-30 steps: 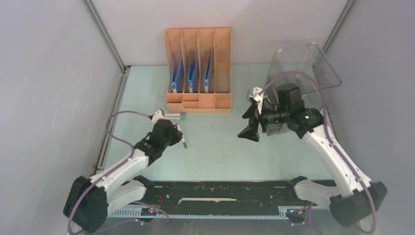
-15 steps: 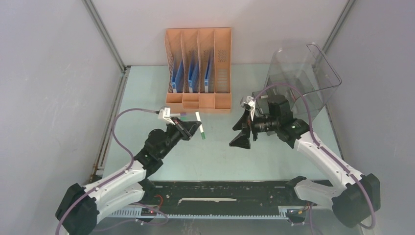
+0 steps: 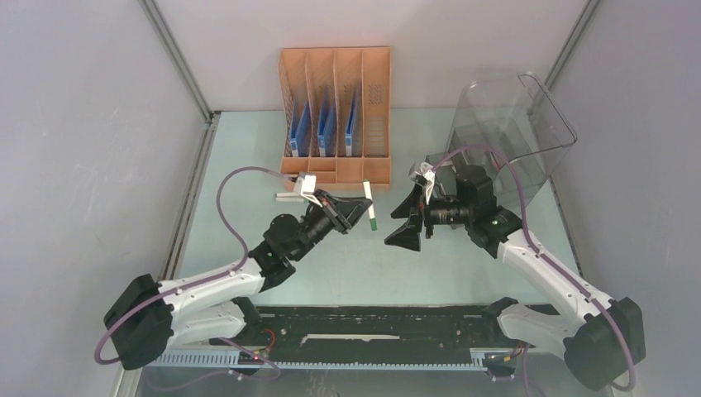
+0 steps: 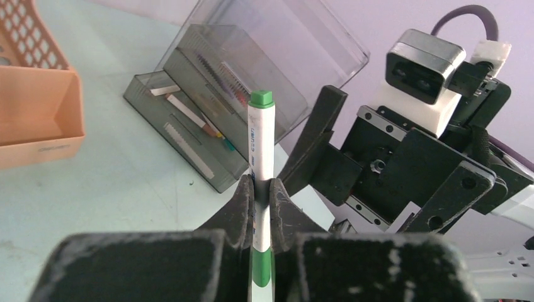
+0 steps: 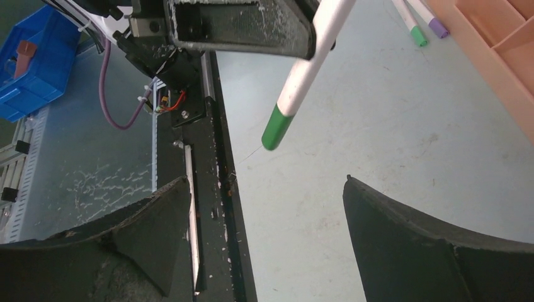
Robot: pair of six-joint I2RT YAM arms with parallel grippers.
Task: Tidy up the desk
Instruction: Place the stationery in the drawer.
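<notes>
Pincer on the left arm first: the left pincer (image 3: 364, 202) is clamped narrow on a white marker (image 3: 371, 207), gripping it around the middle of the barrel. In the left wrist view one green end stands up past the fingertips, and more green shows low between the fingers. The marker hangs above the counter (image 3: 347, 269), just near of the right front corner of the orange file rack (image 3: 335, 107).

The right pincer (image 3: 404, 223) faces it from the right, spread wide and holding nothing. In the right wrist view the marker's green end lies ahead of the open gap and touches neither finger.

The pale mint-green counter spreads under both arms, with grey walls at its left, far and right sides and a black rail along its near edge. The rack stands at the far middle with blue folders (image 3: 326, 128) upright in three slots. A clear smoky bin (image 3: 512, 124) stands at the far right; a low tray at its foot holds several slim sticks. Two loose markers (image 5: 423, 22), one green-capped and one purple-capped, lie side by side on the counter beside the rack's front.
</notes>
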